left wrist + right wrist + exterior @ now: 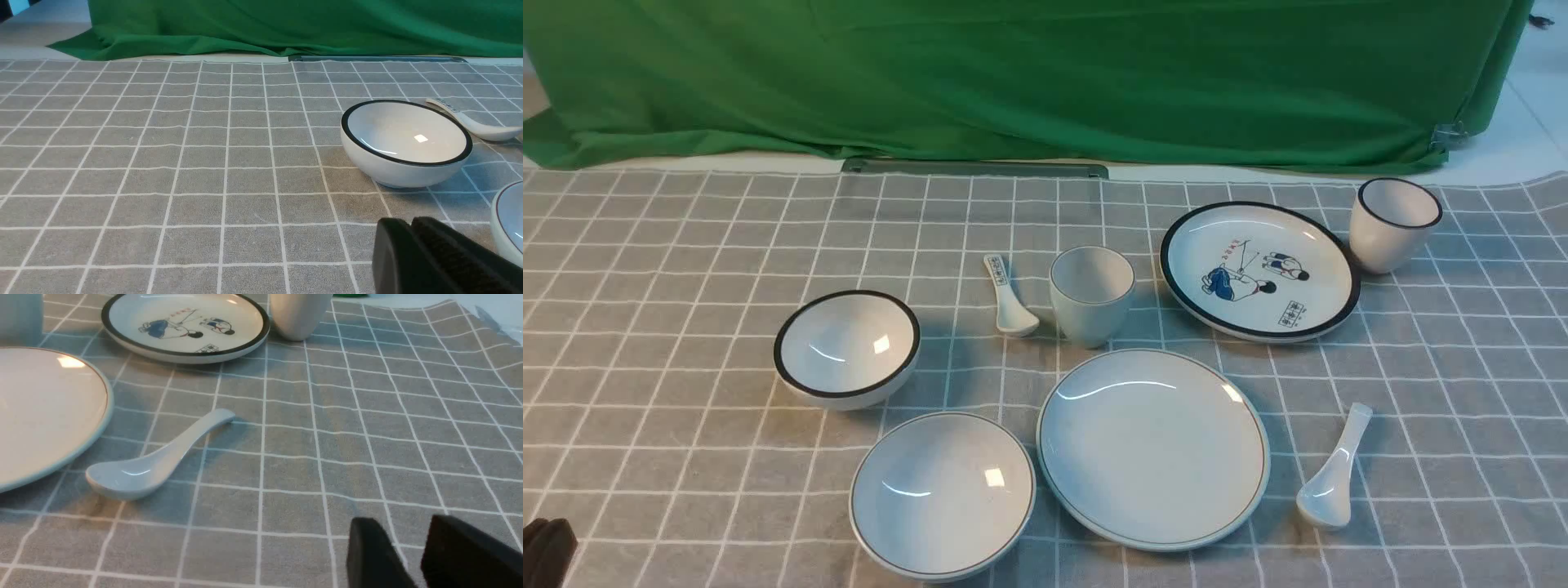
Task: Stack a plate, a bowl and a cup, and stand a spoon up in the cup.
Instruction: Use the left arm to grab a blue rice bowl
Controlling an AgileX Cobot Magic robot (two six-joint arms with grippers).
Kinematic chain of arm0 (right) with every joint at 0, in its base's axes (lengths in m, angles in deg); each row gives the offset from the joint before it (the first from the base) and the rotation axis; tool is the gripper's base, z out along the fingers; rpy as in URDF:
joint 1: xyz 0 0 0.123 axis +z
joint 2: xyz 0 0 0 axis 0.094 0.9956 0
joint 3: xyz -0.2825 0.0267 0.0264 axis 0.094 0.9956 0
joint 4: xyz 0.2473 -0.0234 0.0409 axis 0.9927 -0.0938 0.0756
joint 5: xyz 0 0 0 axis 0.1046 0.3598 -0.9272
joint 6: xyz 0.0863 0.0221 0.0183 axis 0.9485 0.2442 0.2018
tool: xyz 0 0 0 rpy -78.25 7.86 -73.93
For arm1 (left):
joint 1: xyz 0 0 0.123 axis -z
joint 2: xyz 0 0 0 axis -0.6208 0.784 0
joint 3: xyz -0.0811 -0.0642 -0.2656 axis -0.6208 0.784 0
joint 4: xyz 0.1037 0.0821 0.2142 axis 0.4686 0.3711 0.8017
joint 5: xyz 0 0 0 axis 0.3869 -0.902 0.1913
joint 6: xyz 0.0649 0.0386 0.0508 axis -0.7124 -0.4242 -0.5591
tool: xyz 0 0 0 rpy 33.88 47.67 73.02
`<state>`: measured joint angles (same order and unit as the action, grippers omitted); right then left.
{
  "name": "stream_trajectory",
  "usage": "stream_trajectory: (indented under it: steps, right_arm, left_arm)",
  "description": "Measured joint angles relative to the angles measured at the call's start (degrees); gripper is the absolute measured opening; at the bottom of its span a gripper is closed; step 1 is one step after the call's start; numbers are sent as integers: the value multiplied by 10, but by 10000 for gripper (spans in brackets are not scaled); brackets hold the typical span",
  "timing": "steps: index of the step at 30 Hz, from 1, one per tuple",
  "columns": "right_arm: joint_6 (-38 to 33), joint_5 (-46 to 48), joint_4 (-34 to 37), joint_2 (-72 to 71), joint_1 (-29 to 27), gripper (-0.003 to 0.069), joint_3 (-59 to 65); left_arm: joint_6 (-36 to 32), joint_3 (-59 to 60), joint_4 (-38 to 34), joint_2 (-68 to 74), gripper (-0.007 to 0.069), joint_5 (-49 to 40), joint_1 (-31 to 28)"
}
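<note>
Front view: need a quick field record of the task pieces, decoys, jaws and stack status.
plate: plain, near centre, empty
bowl: plain, beside the plate on its left, empty
cup: upright behind the plate, empty
spoon: lying on the checked tablecloth, right of the plate
decoys: black-rimmed bowl, cartoon plate, black-rimmed cup, marked spoon
left gripper: jaws shut, empty
right gripper: jaws open, empty
stack: not started
</note>
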<state>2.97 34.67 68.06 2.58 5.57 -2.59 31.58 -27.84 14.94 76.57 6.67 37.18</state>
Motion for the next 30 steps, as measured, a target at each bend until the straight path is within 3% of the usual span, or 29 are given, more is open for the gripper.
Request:
stream_trajectory:
  steps: [21, 22, 27, 30]
  right_arm:
    - [0, -1, 0, 0, 0, 242, 0]
    - [0, -1, 0, 0, 0, 242, 0]
    - [0, -1, 0, 0, 0, 242, 0]
    - [0, -1, 0, 0, 0, 242, 0]
  left_arm:
    - [0, 0, 19, 0, 17, 23, 0]
    - [1, 0, 10, 0, 17, 37, 0]
    - [59, 0, -172, 0, 17, 165, 0]
    - [87, 0, -206, 0, 17, 195, 0]
